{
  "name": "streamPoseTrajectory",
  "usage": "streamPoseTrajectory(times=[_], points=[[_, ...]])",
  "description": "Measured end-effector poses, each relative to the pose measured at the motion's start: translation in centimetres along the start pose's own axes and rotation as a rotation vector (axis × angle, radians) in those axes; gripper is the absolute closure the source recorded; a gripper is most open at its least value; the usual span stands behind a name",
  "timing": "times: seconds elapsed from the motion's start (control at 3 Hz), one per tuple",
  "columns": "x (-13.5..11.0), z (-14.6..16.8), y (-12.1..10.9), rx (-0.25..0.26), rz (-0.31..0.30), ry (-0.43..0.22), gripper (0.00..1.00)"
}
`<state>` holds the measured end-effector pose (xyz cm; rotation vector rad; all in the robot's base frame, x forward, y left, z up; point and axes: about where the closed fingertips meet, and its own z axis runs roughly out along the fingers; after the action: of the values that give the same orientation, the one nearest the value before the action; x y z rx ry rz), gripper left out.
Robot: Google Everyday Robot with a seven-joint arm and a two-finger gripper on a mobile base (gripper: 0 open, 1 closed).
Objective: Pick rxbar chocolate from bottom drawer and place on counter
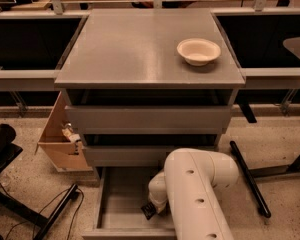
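— What do we see on the table (135,49)?

— It is a flat, square, grey slab with a dull sheen on top of the drawer unit. A white bowl (199,51), round, shallow and matte, sits near its right edge. It is the only thing we can see there.

— And under the slab?

— We count three grey, flat-fronted drawers with no handles. The top drawer (145,119) and the middle drawer (140,155) each show a dark gap above their fronts. The bottom drawer (121,204) stands open, a wide shallow tray with a smooth grey floor and thin straight walls.

— Where is the gripper (153,207)?

— It is down inside that tray, right of the middle, at the end of the robot arm (200,194). The arm is a thick, rounded, glossy white shell with small holes along it. It covers most of the gripper, so we can't make out its grip.

— And the rxbar chocolate (149,211)?

— A small, flat, dark piece with a pale fleck shows right at the gripper's tip, in the bottom drawer. We take it for the bar. Whether it lies on the drawer floor or is raised off it, we cannot say.

— What is around the unit?

— A brown cardboard box (60,146) leans at the unit's left side. The floor (30,184) is pale and speckled, with black cables (55,211) on the left.
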<state>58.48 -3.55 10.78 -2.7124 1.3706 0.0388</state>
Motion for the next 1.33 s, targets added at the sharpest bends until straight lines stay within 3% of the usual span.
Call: streamPoseTrajectory(times=[0.33, 0.67, 1.0, 1.33], points=[[-0.1, -2.1, 0.4, 0.02, 0.014, 0.014, 1.0], [0.6, -9.2, 0.0, 0.084, -0.002, 0.07, 1.0], [-0.2, -16.6, 1.8, 0.1, 0.029, 0.114, 1.0], [-1.8, -23.4, 5.4, 0.084, 0.033, 0.125, 1.0]])
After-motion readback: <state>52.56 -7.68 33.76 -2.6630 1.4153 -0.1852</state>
